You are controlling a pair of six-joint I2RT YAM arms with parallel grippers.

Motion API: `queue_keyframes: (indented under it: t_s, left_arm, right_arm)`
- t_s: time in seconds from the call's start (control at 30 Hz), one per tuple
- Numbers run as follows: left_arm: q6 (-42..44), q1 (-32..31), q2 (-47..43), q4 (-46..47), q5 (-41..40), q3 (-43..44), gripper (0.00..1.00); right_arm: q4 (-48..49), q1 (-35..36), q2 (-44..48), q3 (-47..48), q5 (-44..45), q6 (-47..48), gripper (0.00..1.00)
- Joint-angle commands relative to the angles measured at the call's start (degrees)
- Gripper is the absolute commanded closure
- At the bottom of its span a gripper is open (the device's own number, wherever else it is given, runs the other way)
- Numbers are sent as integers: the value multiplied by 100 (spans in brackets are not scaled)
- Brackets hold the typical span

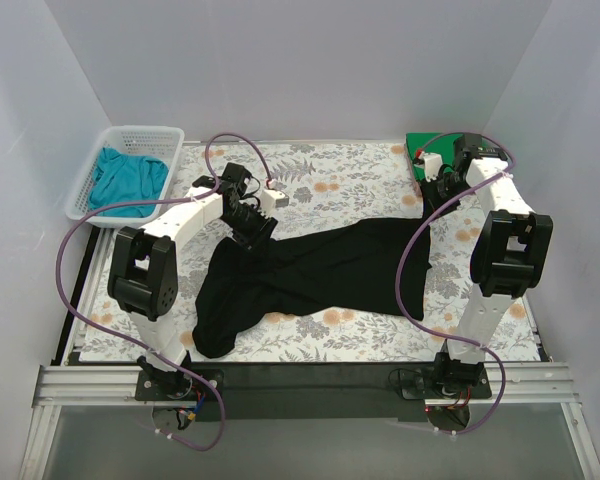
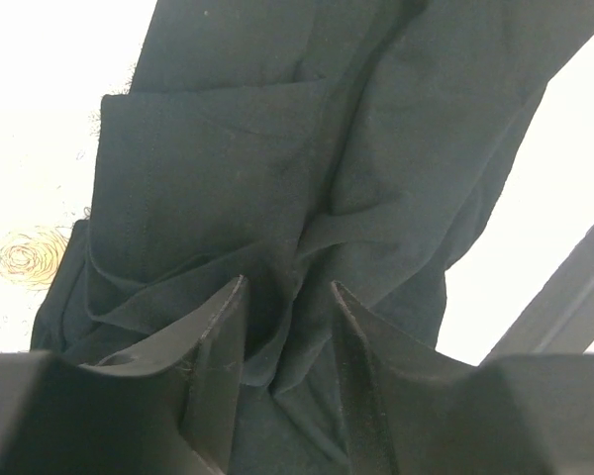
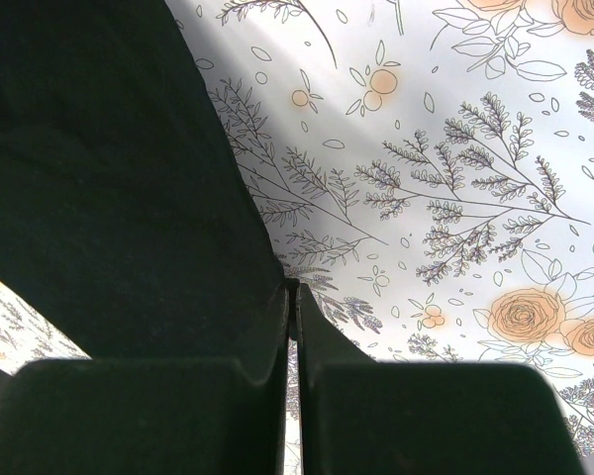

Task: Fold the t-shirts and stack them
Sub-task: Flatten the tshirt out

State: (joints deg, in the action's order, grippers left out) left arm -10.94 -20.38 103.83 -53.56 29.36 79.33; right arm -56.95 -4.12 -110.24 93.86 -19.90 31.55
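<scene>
Only the right claw grasps the black t-shirt (image 1: 320,270) — left gripper (image 2: 287,287) part open over a bunched fold, right gripper (image 3: 291,287) on a thin edge — which may slip if pulled taut.

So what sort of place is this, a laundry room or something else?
Most likely a robot test booth, not a home: plain white walls close it in, a left arm and right arm are bolted to a metal rail, and a black t-shirt lies on a floral tablecloth.

Black t-shirt (image 1: 320,270) on floral table (image 1: 350,185)
</scene>
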Motion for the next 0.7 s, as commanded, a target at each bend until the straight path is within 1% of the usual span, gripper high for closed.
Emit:
queue_keyframes:
  t_s: [0.0, 0.07, 0.13, 0.27, 0.43, 0.47, 0.5, 0.57, 0.6, 0.63, 0.67]
  left_arm:
    - [92, -18, 41, 65, -27, -32, 62]
    - [83, -10, 32, 100, -71, -58, 58]
    - [83, -18, 41, 144, -141, -75, 57]
    - [92, -45, 6, 249, -308, -128, 57]
    - [83, -80, -65, 364, -396, -207, 61]
    - [74, -89, -82, 399, -423, -225, 63]
    - [57, -80, -100, 460, -458, -268, 69]
    - [22, -89, -109, 478, -467, -278, 76]
    - [4, -89, -109, 478, -441, -278, 89]
    - [-13, -89, -135, 469, -414, -269, 96]
    - [-161, -63, -161, 461, -388, -252, 100]
  right_arm:
    - [-71, -27, -33, 9, -84, 35, 99]
    - [-71, -27, -24, 9, -75, 44, 99]
    - [-71, -27, -16, -9, -58, 44, 99]
    - [-71, -19, -24, -17, -58, 44, 99]
    - [-62, -27, -42, -17, -58, 35, 99]
    - [-71, -27, -42, -17, -66, 35, 99]
    - [-62, -27, -42, -26, -58, 27, 99]
    - [-71, -27, -33, -17, -58, 35, 99]
    - [-71, -27, -33, -9, -58, 35, 99]
    - [-71, -27, -33, -9, -49, 35, 99]
    - [-71, -27, -33, 9, -32, 35, 99]
